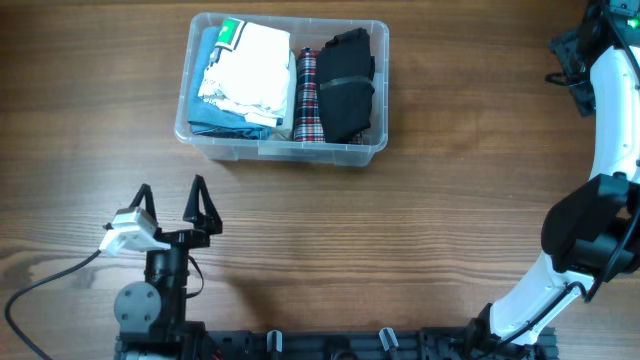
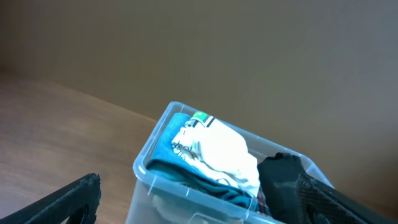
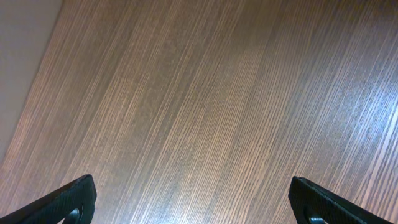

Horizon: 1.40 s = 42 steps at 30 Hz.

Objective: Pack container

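Left gripper (image 1: 170, 190) gapes wide at the near left; one container (image 1: 240, 148) at the far centre holds four folded garments (image 1: 250, 65). Its wrist view frames that container between two spread fingers (image 2: 68, 199). Right gripper (image 3: 191, 183), equally wide, hangs over the table (image 3: 199, 93).

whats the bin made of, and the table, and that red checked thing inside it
The container: clear, colourless plastic, glossy; the clothes show through its walls. The table: wood or wood-look laminate, I cannot tell which; brown, fine straight grain, soft sheen. The red checked garment: likely woven cloth, matte, folded.
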Motion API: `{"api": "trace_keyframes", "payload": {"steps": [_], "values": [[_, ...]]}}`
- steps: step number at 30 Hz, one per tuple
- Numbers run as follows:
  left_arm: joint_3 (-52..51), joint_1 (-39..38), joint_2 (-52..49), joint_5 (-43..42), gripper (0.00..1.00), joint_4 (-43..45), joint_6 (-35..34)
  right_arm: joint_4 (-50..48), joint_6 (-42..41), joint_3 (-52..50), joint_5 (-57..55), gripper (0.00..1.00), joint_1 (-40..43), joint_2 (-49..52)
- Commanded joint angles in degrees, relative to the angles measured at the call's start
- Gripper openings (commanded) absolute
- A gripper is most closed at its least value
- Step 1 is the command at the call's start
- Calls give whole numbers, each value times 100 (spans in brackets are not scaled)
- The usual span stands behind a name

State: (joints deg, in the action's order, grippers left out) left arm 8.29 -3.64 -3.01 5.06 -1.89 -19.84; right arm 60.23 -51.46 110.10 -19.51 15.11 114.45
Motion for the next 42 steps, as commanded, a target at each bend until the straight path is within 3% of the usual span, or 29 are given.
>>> {"api": "trace_keyframes", "payload": {"steps": [1, 13, 36, 42], "values": [[-199, 24, 219, 98, 100, 24, -57, -4, 44, 2, -4, 100, -24, 31], [-798, 28, 289, -9, 100, -50, -59, -20, 46, 2, -4, 100, -26, 31], [-798, 28, 284, -52, 100, -175, -33, -20, 44, 2, -4, 100, -33, 22], [-798, 28, 284, -52, 100, -175, -33, -20, 44, 2, -4, 100, -286, -1311]]}}
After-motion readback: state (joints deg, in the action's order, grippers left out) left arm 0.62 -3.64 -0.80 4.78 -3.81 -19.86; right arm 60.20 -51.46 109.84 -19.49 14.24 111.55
